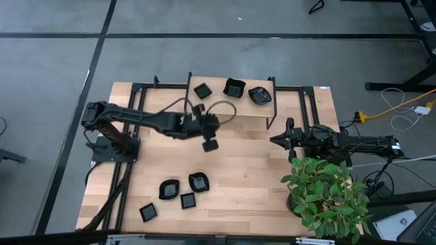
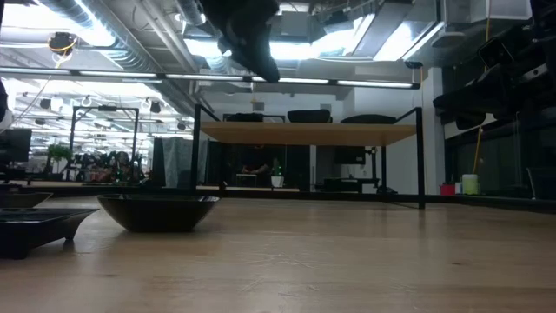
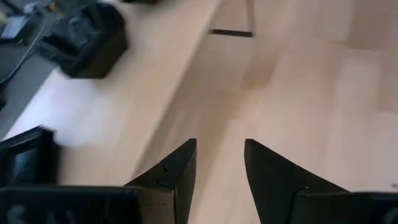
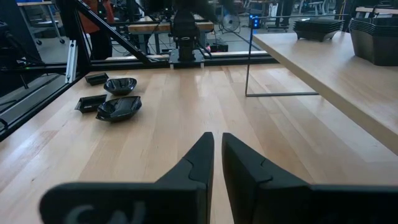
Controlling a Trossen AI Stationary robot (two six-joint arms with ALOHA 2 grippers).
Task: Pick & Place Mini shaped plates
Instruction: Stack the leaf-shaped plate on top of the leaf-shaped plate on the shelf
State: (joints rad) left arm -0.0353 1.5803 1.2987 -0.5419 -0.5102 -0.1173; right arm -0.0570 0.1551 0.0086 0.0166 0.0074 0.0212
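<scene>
Several mini black plates (image 1: 178, 192) lie on the table near its near left edge; they also show in the right wrist view (image 4: 118, 108). Three more plates (image 1: 234, 87) rest on the raised wooden shelf (image 1: 231, 109) at the far side. My left gripper (image 3: 221, 146) is open and empty, above the table just in front of the shelf (image 1: 211, 129). A small black square (image 1: 210, 144) shows beside it; I cannot tell whether it is a plate. My right gripper (image 4: 217, 137) is shut and empty at the table's right (image 1: 276, 139).
The shelf stands on thin black legs (image 1: 270, 122). A black frame (image 1: 136, 88) runs round the table's far and left sides. A green potted plant (image 1: 327, 197) stands at the near right corner. Bare wood lies between the shelf and the near plates.
</scene>
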